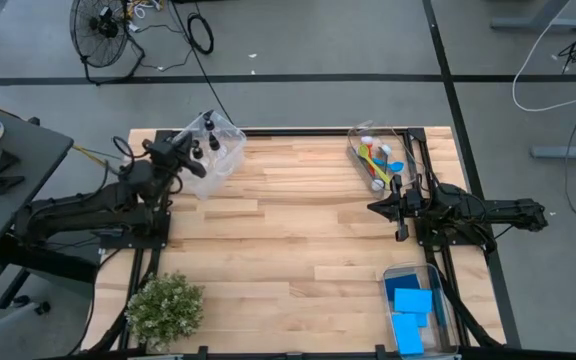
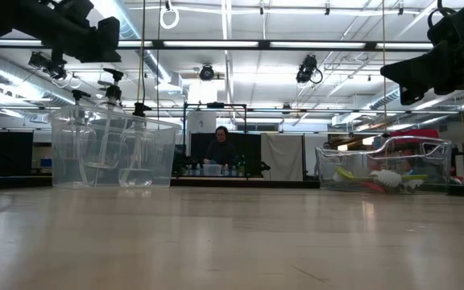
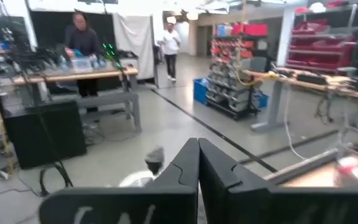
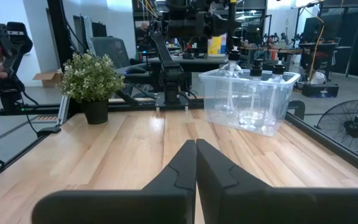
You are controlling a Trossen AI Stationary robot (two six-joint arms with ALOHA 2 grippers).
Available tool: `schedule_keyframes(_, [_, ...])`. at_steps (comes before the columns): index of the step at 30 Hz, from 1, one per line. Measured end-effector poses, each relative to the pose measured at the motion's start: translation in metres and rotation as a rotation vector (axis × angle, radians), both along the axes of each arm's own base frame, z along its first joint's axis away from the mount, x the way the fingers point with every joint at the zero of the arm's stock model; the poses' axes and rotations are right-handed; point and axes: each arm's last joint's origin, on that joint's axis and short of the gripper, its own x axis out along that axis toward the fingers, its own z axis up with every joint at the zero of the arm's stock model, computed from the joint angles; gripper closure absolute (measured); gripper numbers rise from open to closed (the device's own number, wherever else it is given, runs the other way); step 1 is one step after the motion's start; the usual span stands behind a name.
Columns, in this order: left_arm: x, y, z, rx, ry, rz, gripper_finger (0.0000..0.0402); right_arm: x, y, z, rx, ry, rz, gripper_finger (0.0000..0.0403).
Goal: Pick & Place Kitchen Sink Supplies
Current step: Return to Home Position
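High view | left hand (image 1: 183,148) together, by bottles (image 1: 208,126) | right hand (image 1: 374,208) together, near brushes (image 1: 378,162)

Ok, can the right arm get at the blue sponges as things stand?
Probably yes: the blue sponges lie in an open-topped bin near the right hand, with nothing over them.

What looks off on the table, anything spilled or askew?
Nothing spilled or damaged. The bottle bin and brush bin sit skewed to the table edges; the sponge bin is roughly square. The bottles stand upright inside. The left gripper and right gripper are shut, empty.
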Motion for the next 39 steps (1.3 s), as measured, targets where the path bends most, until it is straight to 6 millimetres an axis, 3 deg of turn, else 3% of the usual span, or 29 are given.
schedule_keyframes(23, [0.000, -0.001, -0.018, -0.136, 0.039, -0.045, 0.0401, 0.000, 0.000, 0.000, 0.000, 0.000, 0.000, 0.0392])
schedule_keyframes(39, [-0.006, -0.003, -0.039, -0.332, 0.064, -0.061, 0.0401, 0.000, 0.000, 0.000, 0.000, 0.000, 0.000, 0.0392])
